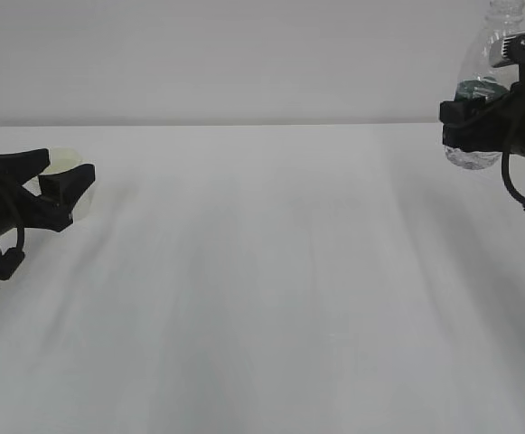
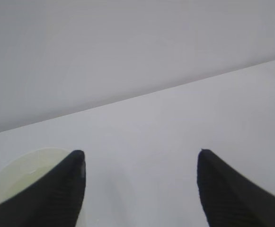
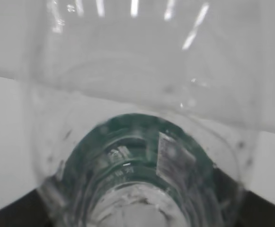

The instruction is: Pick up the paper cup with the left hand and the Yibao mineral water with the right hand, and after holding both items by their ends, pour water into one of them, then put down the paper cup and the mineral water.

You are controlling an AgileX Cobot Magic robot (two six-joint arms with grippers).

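Note:
The paper cup (image 1: 83, 203) stands on the white table at the far left. My left gripper (image 1: 70, 167) is open at the cup, low over the table. In the left wrist view the cup (image 2: 19, 177) sits at the lower left, partly behind the left finger (image 2: 61, 194), and the gap of the open gripper (image 2: 139, 156) shows only bare table. My right gripper (image 1: 472, 116) is shut on the Yibao mineral water (image 1: 479, 68) at its green label band and holds it above the table at the upper right. The bottle (image 3: 137, 94) fills the right wrist view, with my right gripper (image 3: 137, 215) round it.
The white table (image 1: 271, 271) runs across the whole exterior view, with a pale wall (image 1: 244, 54) behind it. Nothing else stands between the two arms.

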